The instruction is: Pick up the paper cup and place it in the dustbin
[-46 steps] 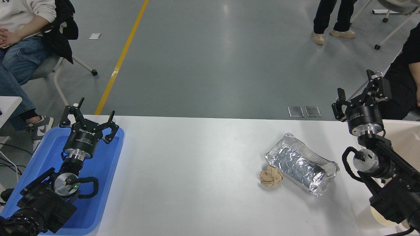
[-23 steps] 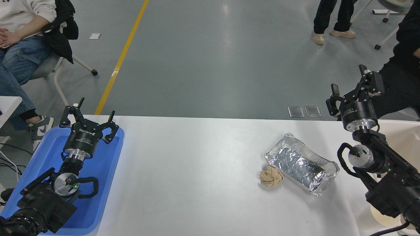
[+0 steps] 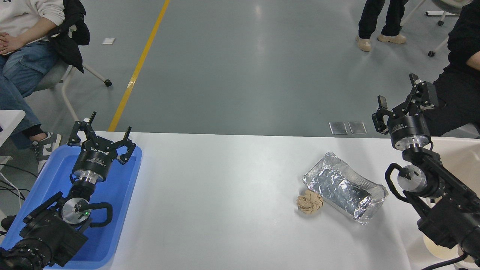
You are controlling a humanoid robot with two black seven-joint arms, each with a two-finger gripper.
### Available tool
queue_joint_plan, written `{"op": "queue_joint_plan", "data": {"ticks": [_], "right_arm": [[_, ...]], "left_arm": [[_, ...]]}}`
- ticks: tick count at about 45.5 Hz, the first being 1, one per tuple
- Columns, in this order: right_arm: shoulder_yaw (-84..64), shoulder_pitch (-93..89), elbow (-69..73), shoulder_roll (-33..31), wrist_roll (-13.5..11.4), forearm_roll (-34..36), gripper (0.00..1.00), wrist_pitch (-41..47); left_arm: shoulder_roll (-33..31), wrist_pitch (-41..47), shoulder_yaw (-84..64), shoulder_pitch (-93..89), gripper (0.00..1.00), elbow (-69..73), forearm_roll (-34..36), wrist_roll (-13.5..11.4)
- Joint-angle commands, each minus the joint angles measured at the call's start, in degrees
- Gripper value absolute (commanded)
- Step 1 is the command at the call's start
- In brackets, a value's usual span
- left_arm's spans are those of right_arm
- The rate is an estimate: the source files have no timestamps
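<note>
The dustbin point(image 3: 459, 155) is a beige bin at the table's right edge, largely covered by my right arm. A cream round shape with a rim point(image 3: 437, 250) shows under the right arm at the bottom right. It looks like the paper cup, apparently on the table beside the bin, but most of it is hidden. My right gripper point(image 3: 398, 93) is open and empty, raised over the table's far edge beside the bin's far left corner. My left gripper point(image 3: 102, 132) is open and empty, parked over the blue tray point(image 3: 123, 187) at the lower left.
A crinkled silver foil tray point(image 3: 345, 186) lies right of centre with a crumpled brown paper ball point(image 3: 309, 202) touching its near left end. A person in black point(image 3: 461, 71) sits close behind the right gripper. Another person sits at the far left point(image 3: 22, 45).
My right gripper has risen and shifted slightly left and away from me, staying open. The person in black behind it has shifted. The left arm has not moved.
</note>
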Motion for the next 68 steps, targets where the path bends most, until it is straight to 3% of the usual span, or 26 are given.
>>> {"op": "queue_joint_plan", "data": {"ticks": [1,8,16,26,29,34,38,58,68], "right_arm": [[-4.4,2.2,-2.0,-1.2,-0.1,0.1,1.0,-0.1],[-17.6,7.8,-4.2,-10.4,-0.6,4.0,1.0,-1.4],[-48.2,21.4,-4.2,-17.9,-0.9,12.3,1.0,-2.3],[-82.2,38.9,-3.5,-22.2,-1.2,16.7,1.0,-1.5],[-89.3,43.6,-3.0,-23.0,-3.4,15.9,1.0,-1.3],[-102.3,51.2,-2.3,-23.0,-10.5,15.4,1.0,1.6],[-112.8,56.4,-1.9,-22.3,-12.5,15.0,1.0,6.5],[-146.2,78.3,12.5,-20.2,-12.5,7.2,1.0,27.6],[-148.7,85.9,18.2,-25.3,-12.4,-10.7,1.0,31.3]], "left_arm": [[0.0,0.0,0.0,0.0,1.0,0.0,0.0,0.0],[0.0,0.0,0.0,0.0,1.0,-0.1,0.0,0.0],[0.0,0.0,0.0,0.0,1.0,0.0,0.0,0.0],[0.0,0.0,0.0,0.0,1.0,-0.1,0.0,0.0],[0.0,0.0,0.0,0.0,1.0,0.0,0.0,0.0],[0.0,0.0,0.0,0.0,1.0,0.0,0.0,0.0],[-0.1,0.0,0.0,-0.1,1.0,-0.1,0.0,0.0],[0.0,0.0,0.0,-0.1,1.0,0.0,0.0,0.0],[-0.1,0.0,0.0,0.0,1.0,0.0,0.0,0.0]]}}
